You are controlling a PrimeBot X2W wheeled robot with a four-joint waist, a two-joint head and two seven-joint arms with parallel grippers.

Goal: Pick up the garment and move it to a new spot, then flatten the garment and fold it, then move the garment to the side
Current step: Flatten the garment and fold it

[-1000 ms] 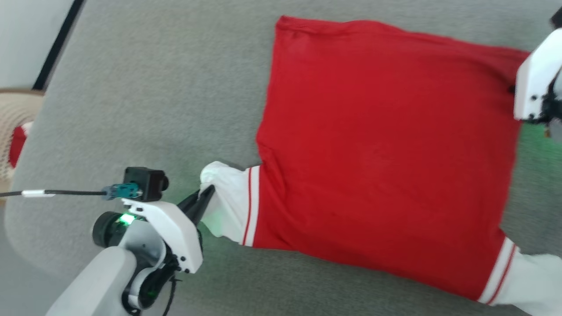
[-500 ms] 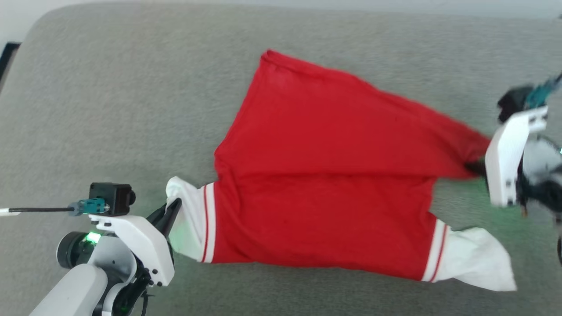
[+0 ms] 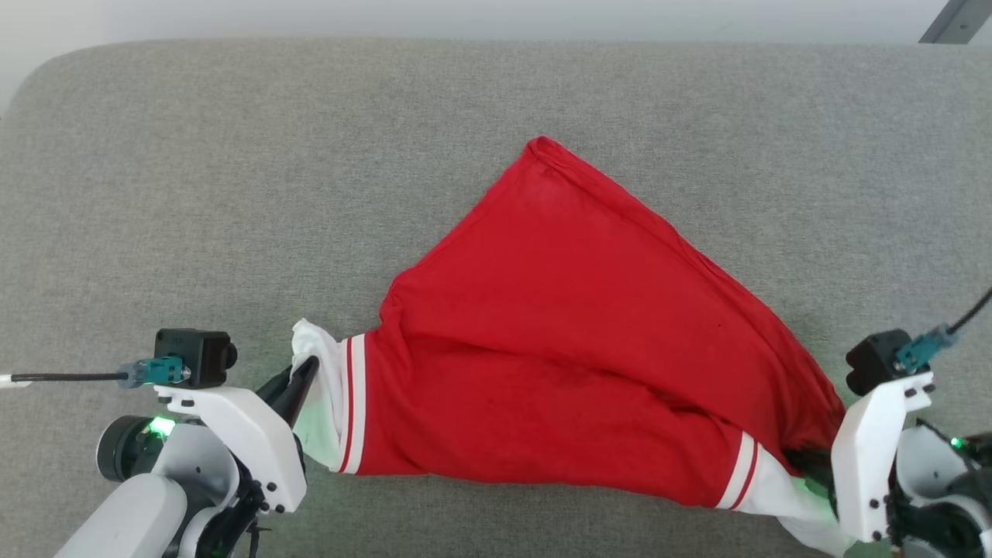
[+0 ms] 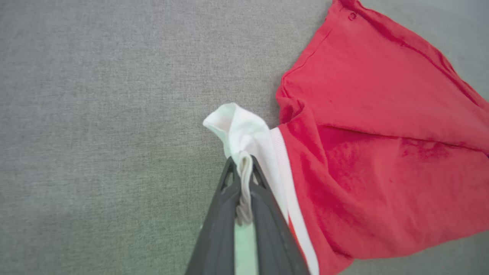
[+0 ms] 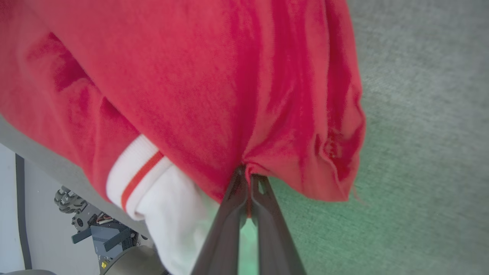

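The garment [image 3: 573, 349], a bright red shirt with white striped sleeve ends, lies partly folded on the grey cushioned surface [image 3: 232, 194]. Its far right corner has been drawn down to the near right edge. My left gripper [image 3: 306, 370] at the lower left is shut on the white left sleeve end [image 4: 244, 133]. In the left wrist view that cloth is pinched between the dark fingers [image 4: 229, 214]. At the lower right, my right gripper [image 5: 247, 179] is shut on a bunched red corner of the garment [image 5: 229, 95], just above the right sleeve [image 3: 763, 477].
The grey surface's near edge runs beside the right sleeve; past it the right wrist view shows pale floor and a part of the robot's wheeled base [image 5: 95, 233]. A pale wall [image 3: 496, 19] lies beyond the far edge.
My right gripper has carried the garment's far right corner down toward the near edge, folding the red cloth over itself. The head camera has shifted. My left gripper keeps its grip on the sleeve.
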